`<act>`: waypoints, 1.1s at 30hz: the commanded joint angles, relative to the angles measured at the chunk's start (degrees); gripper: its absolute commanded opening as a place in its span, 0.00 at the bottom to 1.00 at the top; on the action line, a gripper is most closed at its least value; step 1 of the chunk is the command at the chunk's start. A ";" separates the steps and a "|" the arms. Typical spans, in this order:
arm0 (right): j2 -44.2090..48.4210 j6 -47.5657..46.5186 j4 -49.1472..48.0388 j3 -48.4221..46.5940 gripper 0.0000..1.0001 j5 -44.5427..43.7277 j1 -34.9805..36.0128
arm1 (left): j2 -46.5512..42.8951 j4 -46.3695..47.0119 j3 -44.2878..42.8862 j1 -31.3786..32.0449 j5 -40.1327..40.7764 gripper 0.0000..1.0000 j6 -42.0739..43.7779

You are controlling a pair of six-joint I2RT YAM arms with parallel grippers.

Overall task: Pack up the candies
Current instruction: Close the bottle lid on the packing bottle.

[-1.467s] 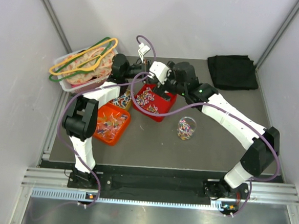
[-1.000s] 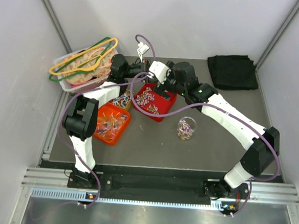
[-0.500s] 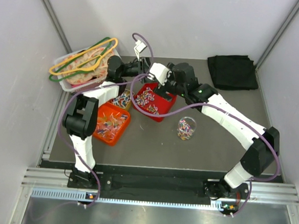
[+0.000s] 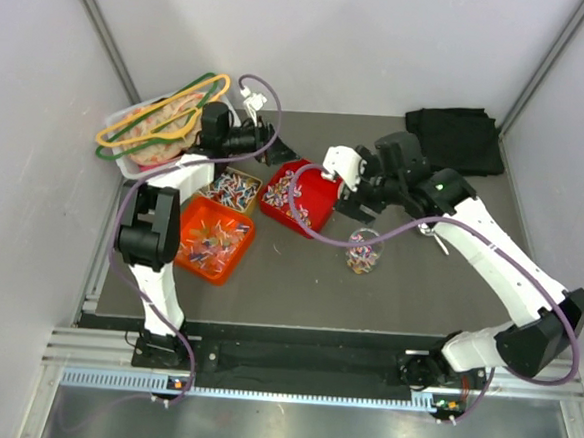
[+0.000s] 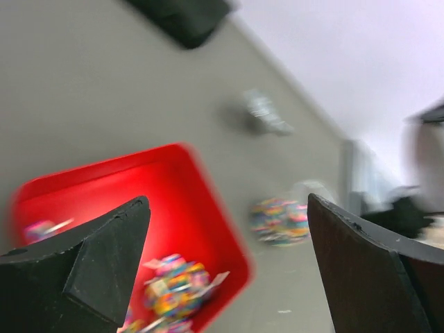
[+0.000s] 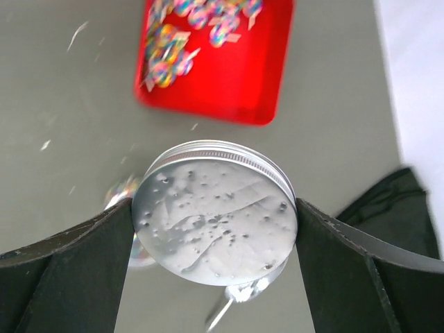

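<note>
Right wrist only: right gripper (image 6: 214,239) clamps silver lid (image 6: 208,208).

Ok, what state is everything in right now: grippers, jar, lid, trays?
left gripper: open, empty
right gripper: shut on the lid
lid: off the jar, held above the table
jar: upright, uncapped, candies inside
red tray: candies bunched at one end
orange tray: candies scattered in it

Left wrist view blurred — candies (image 5: 277,220) smeared; in right wrist view lid (image 6: 215,211) hides most of jar (image 6: 119,196).
</note>
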State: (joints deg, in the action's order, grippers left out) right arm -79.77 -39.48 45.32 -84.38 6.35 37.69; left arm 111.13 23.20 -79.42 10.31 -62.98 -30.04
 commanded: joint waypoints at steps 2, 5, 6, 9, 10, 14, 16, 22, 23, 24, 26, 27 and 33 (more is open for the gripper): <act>2.94 -2.00 9.44 -0.09 0.73 9.20 -6.38 | -10.12 -20.03 2.32 1.90 17.76 0.99 29.59; 3.39 -2.35 10.40 2.46 0.73 12.81 -8.77 | -13.74 -21.17 6.72 5.42 22.54 0.99 38.64; 3.48 -3.05 11.27 4.03 0.73 12.90 -8.78 | -14.10 -21.27 7.25 6.12 22.55 0.99 38.13; 2.60 -3.76 12.34 7.46 0.73 13.96 -7.81 | -15.59 -21.88 9.01 7.44 23.94 0.99 37.77; 2.16 -3.93 12.16 8.26 0.73 13.43 -7.46 | -16.12 -21.71 10.32 7.71 24.83 0.99 38.21; 0.23 -3.06 10.84 10.64 0.72 14.74 -6.67 | -18.49 -21.27 12.79 7.80 29.13 0.99 37.78; -1.70 -3.06 10.49 10.99 0.72 14.05 -6.14 | -19.46 -20.74 14.46 7.80 31.41 0.99 37.86; -5.04 -1.91 7.07 12.22 0.72 13.61 -5.09 | -21.74 -22.23 15.17 5.43 31.52 0.99 38.83; -6.27 -1.82 6.45 12.05 0.72 13.25 -5.00 | -21.92 -22.32 15.08 4.99 30.99 0.99 38.74; -7.15 -1.74 6.10 11.96 0.72 12.82 -5.00 | -22.01 -22.24 15.08 4.47 30.81 0.99 38.31; -8.64 -1.91 4.53 12.48 0.72 11.67 -5.00 | -22.36 -22.32 15.08 4.11 30.03 0.99 37.95; -9.00 -2.09 4.08 12.57 0.73 11.41 -4.91 | -22.54 -22.32 15.08 4.02 29.76 0.99 37.78; -12.77 -3.05 5.38 10.56 0.73 11.76 -5.87 | -22.54 -22.32 15.34 4.02 28.62 0.99 37.16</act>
State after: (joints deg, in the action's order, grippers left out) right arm -90.63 -41.43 51.86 -71.99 17.85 32.14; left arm 90.78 -0.08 -64.16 14.17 -32.80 7.42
